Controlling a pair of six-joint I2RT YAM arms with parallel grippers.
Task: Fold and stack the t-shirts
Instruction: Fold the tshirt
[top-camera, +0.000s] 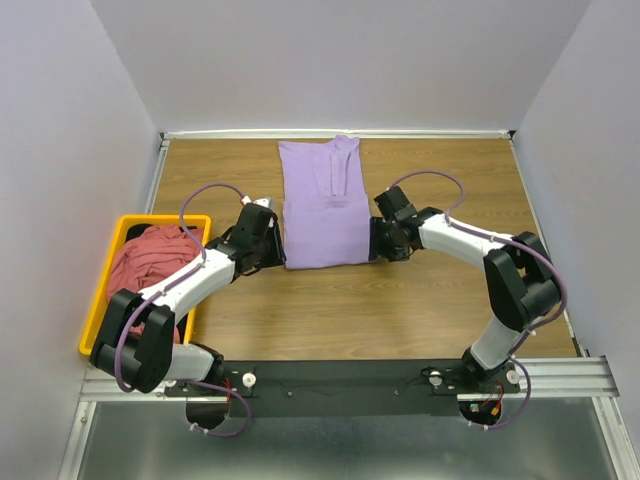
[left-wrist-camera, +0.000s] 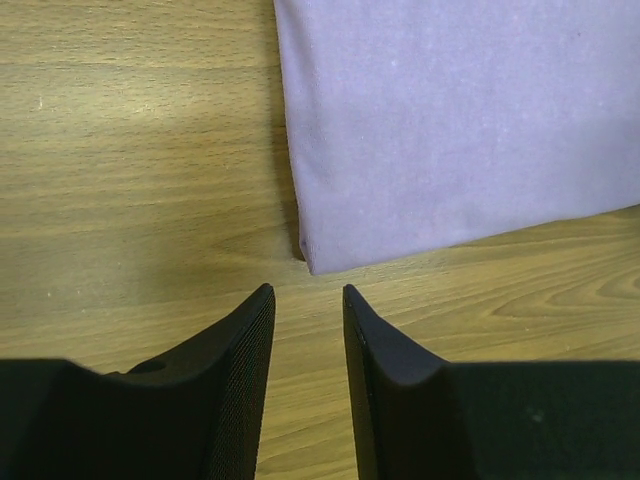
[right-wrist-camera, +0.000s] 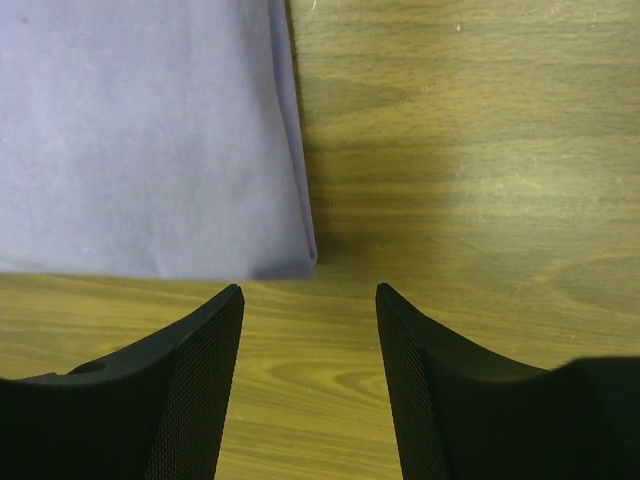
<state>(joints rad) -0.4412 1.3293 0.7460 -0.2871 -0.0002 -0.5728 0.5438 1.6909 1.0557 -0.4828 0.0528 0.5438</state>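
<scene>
Left end effector (left-wrist-camera: 306, 292) is sitting just short of the near left corner of the lavender t-shirt (left-wrist-camera: 450, 130). Its jaws are standing only a narrow slit apart, gripping nothing and not touching the cloth. Right end effector (right-wrist-camera: 308, 290) is doing the mirror thing at the near right corner, jaws spread noticeably wider, also released with nothing between them. Can't tell from the wrist views whether either one is actually touching the wood.

That shirt is lying flat mid-bench as a long folded rectangle. The collar end is reaching up to the far edge, and the near hem is running straight between the two end effectors. Both long side edges are looking clean, and the near corners are looking square.

Bare bench (top-camera: 400, 310) is showing on both sides of the shirt and in a wide strip between the hem and the arm bases. Off at the left edge, the yellow bin (top-camera: 97, 300) is holding a bunched-up red-pink t-shirt (top-camera: 150, 260).
</scene>
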